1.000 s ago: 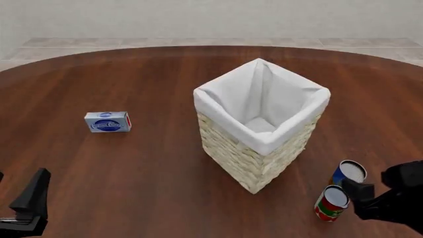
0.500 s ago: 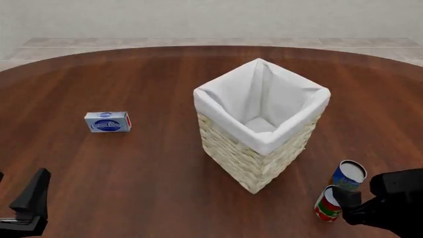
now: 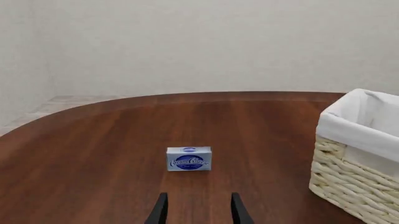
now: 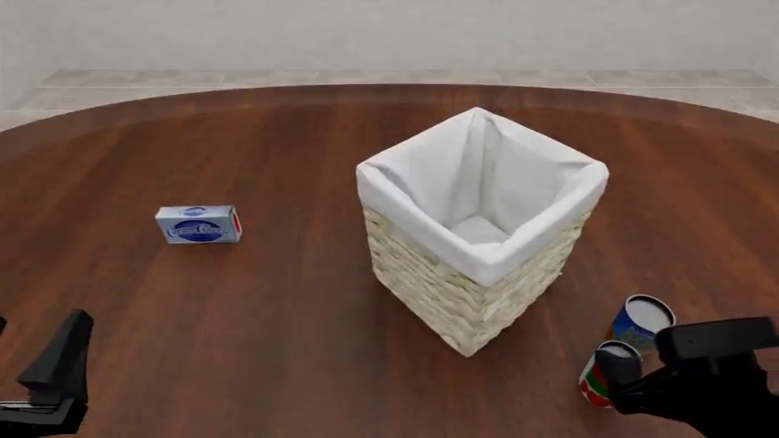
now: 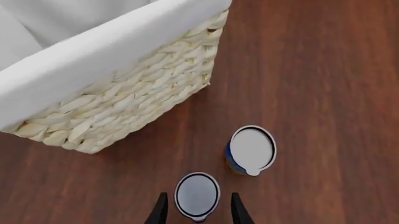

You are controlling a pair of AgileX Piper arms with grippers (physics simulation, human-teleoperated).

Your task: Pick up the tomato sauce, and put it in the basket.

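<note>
Right hand (image 5: 195, 211), fingers parted, straddles the red-labelled tomato sauce (image 5: 197, 194) beside a blue-labelled can (image 5: 251, 150); neither label readable.

— Where's the tomato sauce (image 4: 599, 376)?
— Near the table's front right edge, standing upright. It's a small can with a red label, some green and white on it, and a pale silver top; part of it is hidden in the front view.
— And the basket (image 4: 477, 294)?
— Mid-table, also upright: tall, square, woven of pale straw, with a white cloth lining folded over the rim. It's turned with one corner pointing forward. The can stands near that corner, to its right, not touching.
</note>
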